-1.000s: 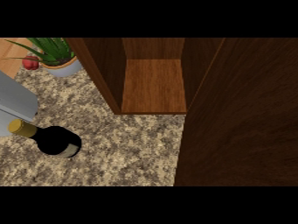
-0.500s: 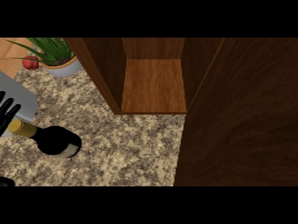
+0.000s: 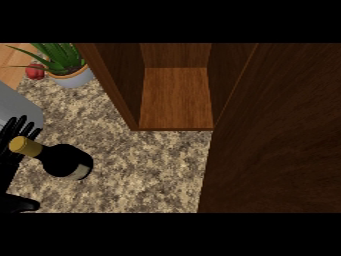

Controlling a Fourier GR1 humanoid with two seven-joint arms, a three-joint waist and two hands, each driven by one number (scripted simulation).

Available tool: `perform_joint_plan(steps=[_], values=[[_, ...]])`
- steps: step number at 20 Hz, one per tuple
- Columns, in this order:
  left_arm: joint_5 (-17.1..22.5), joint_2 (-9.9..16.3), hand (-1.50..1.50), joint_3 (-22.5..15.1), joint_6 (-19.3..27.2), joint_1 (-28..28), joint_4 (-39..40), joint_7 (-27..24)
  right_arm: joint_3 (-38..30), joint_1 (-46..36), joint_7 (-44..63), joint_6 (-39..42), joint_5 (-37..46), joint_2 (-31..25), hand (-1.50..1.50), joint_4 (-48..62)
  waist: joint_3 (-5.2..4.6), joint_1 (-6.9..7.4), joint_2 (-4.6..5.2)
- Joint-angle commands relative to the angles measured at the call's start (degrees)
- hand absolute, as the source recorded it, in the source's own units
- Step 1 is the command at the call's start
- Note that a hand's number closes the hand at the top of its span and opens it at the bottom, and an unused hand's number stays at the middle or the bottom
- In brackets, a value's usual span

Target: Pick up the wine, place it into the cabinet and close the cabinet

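My left hand (image 3: 9, 145) sits at nine o'clock, fingers straight and unclenched, just behind the wine bottle's (image 3: 58, 159) neck, nothing grasped yet. The bottle stands on the granite counter (image 3: 151, 170), well apart from the open cabinet (image 3: 174, 100) at twelve. I judge it heavy, slick, breakable glass; I'd take the body, not the capped neck. Half a second ago the hand stood higher; it has come down alongside.

The left robot hand (image 3: 4, 160) is cut off by the left edge, the wine bottle (image 3: 58, 159) hides part of its fingers, the potted plant (image 3: 64, 65) is cut at the top, and the cabinet's open door (image 3: 291, 135) hides the counter (image 3: 151, 170) behind it.
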Motion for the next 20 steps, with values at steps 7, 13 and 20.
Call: perform_joint_plan(steps=[7,13,20], values=[[-8.2,-0.1,-1.50,-0.8,-0.7,-4.1,15.1,-10.4,-0.8,1.1,4.5,-1.5,-4.3,0.3,-1.50,-8.0,0.01,-0.23,0.02],[-9.4,3.0,-1.50,0.7,-3.6,-7.8,26.6,-16.0,-0.8,-3.6,4.1,-1.5,-2.8,-1.2,-1.50,-2.8,-0.03,0.00,0.06],[-14.3,1.8,-1.50,-0.9,-3.5,-10.3,39.2,-25.1,0.3,1.8,6.8,-1.9,-3.3,-0.7,-1.50,-10.3,-0.04,-0.77,0.04]])
